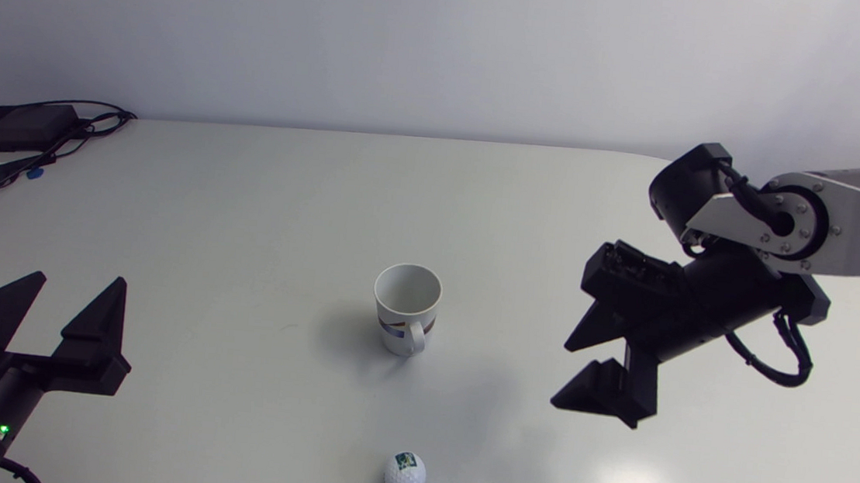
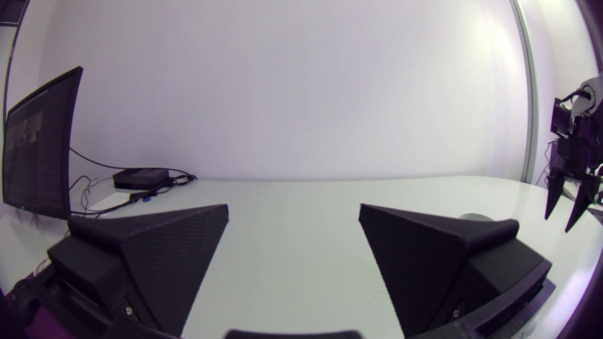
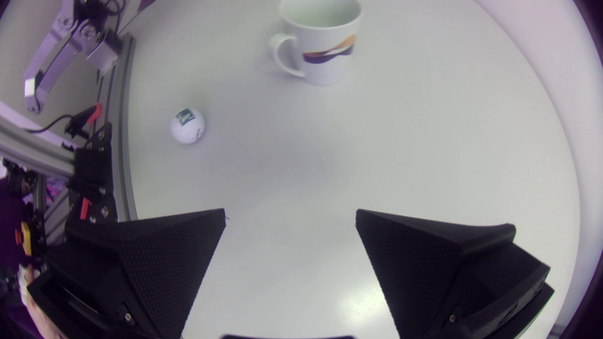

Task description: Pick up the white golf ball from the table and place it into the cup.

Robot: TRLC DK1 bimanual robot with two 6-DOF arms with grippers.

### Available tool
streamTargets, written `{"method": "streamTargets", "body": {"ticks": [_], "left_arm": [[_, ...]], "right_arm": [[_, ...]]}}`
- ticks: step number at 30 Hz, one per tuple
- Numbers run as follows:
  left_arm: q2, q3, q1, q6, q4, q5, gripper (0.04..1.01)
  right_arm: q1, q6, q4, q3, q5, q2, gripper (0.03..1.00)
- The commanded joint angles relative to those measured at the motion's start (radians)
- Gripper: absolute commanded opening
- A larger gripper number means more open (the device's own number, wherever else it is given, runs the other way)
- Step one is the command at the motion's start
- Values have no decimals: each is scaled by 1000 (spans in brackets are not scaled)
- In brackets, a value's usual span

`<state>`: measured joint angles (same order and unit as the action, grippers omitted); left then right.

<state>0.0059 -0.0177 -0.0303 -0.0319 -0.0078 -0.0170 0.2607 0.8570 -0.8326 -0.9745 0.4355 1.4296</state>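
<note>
Status: no step of the task is done. The golf ball (image 1: 405,475) lies on the table (image 1: 246,202) near its front edge, free, with no gripper touching it. The cup (image 1: 406,307) stands upright near the table's middle, handle turned roughly toward the ball and well apart from it. Its inside looks empty in both the head view and the right wrist view. The right gripper (image 1: 563,374) hangs above the table to the right of the cup, angled down and toward the middle, with fingers spread wide and nothing between them. In its wrist view the ball and cup both lie ahead of the fingers, the ball off to one side and the cup farther on. The left gripper (image 1: 77,285) hangs high at the table's left side, fingers wide apart and empty, well away from ball and cup. Judgement: the right arm looks the likelier one for the pick, as it faces the ball. Left to do: lower the fingers around the ball, close, lift, carry it over the cup's mouth and release. The ball may roll if nudged off-centre.
</note>
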Motion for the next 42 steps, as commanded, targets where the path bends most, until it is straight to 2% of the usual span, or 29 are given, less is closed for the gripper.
{"method": "streamTargets", "body": {"ticks": [1, 4, 8, 11, 15, 23, 28, 32, 35, 42], "left_arm": [[-15, 15, 7, 13, -8, 6, 993], [-15, 15, 9, 13, -8, 6, 993], [-15, 15, 10, 12, -9, 6, 993], [-15, 15, 10, 12, -9, 6, 993], [-15, 15, 12, 13, -9, 6, 993], [-15, 15, 21, 12, -9, 6, 993], [-15, 15, 24, 12, -9, 6, 993], [-15, 15, 27, 12, -9, 6, 993], [-15, 15, 27, 12, -9, 6, 993], [-15, 15, 27, 12, -9, 6, 993]], "right_arm": [[31, 97, -26, 48, 11, -21, 974], [63, 132, -57, 60, 57, -35, 974], [126, 152, -53, 89, 75, -78, 974], [189, 134, -28, 103, 46, -81, 974], [272, 62, 49, 108, -20, -47, 974], [387, 25, 136, 89, -69, 83, 974], [420, 25, 132, 53, -70, 129, 974], [459, 28, 87, 5, -103, 157, 974], [477, 25, 67, -29, -107, 176, 974], [514, -21, 89, -72, -100, 207, 974]]}}
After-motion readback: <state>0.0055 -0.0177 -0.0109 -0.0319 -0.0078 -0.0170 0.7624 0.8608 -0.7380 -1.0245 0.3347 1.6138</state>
